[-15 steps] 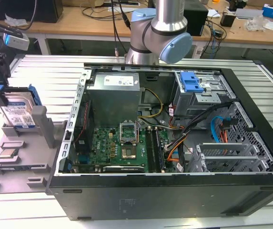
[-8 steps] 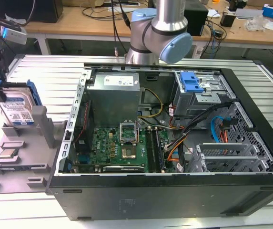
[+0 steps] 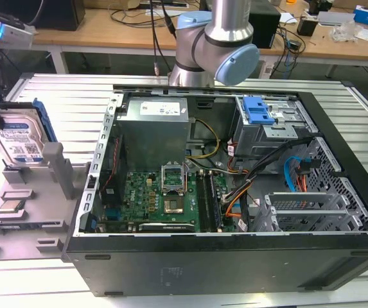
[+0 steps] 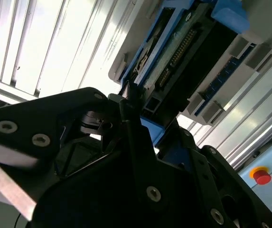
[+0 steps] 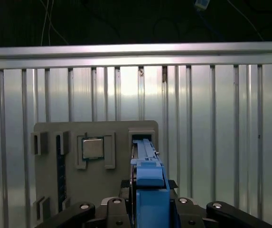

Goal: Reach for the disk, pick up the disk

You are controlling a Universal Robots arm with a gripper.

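Metal disk (image 3: 18,142), glossy blue plastic bracket (image 5: 150,187), ribbed metal table (image 5: 221,118).

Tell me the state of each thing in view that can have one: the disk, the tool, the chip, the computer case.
disk: upright in the gripper, lifted out of the gray holder.
tool: at the disk's top edge; closed, holding the disk.
processor chip: lying flat in its recess on the holder.
computer case: on its side, panel off, inside exposed.
processor socket: frame raised, open.
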